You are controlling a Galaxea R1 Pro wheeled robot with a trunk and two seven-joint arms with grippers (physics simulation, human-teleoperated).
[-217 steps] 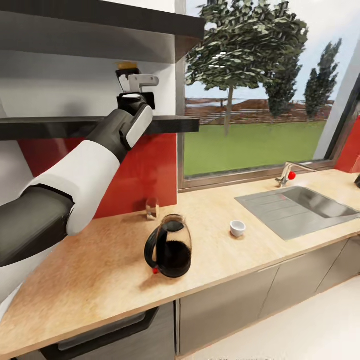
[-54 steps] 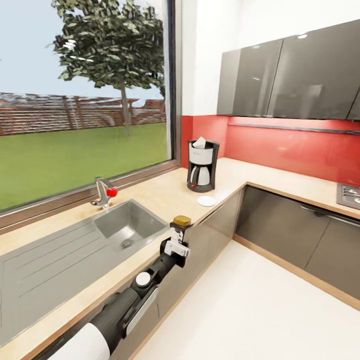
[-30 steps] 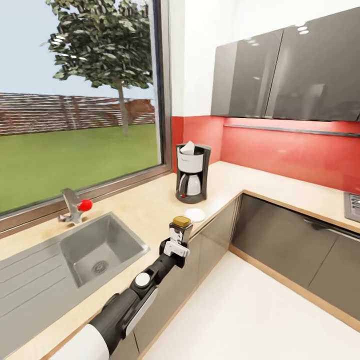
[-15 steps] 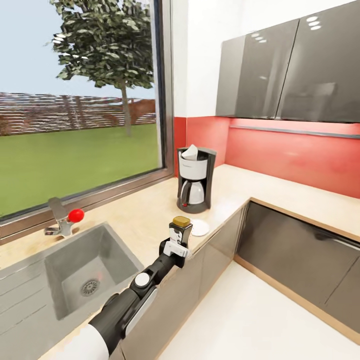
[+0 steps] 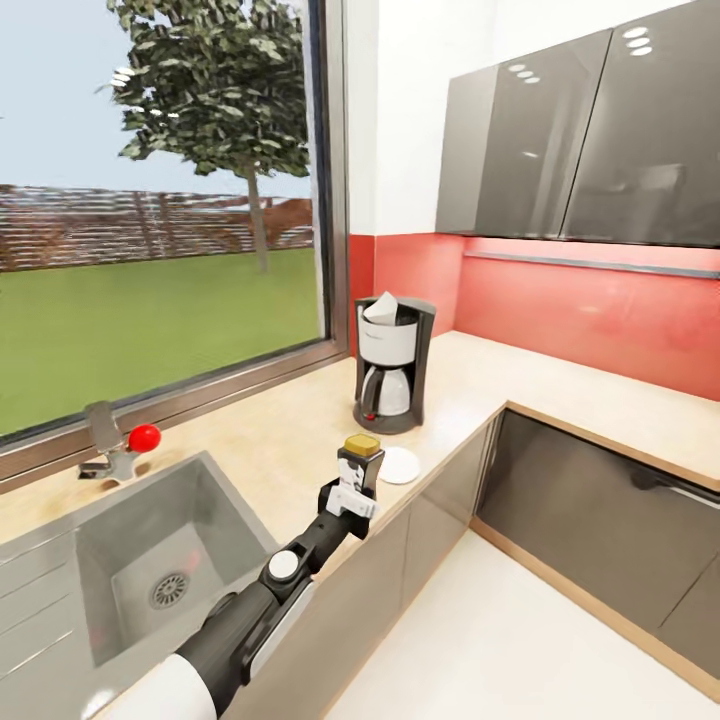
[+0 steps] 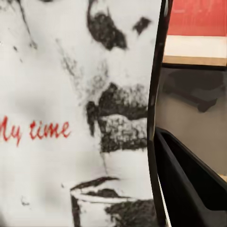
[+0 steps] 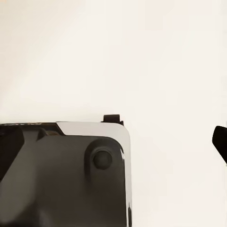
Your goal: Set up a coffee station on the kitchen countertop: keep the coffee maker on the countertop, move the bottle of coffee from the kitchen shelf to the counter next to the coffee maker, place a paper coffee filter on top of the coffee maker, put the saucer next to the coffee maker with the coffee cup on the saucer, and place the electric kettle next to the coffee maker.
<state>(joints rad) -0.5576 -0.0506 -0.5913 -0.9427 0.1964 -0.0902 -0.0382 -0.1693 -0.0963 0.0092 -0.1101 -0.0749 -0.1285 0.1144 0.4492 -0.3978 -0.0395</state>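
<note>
Head view | left gripper clamped on bottle, upright at 6 o'clock of maker, saucer just right of bottle | robot had rolled closer since earlier; set-down likely next | right gripper: cannot tell.

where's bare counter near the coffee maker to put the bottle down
Bare countertop lies between the sink and the coffee maker, just ahead of the bottle of coffee in the left gripper. More runs past the machine along the red wall. The saucer crowds the front edge.
</note>
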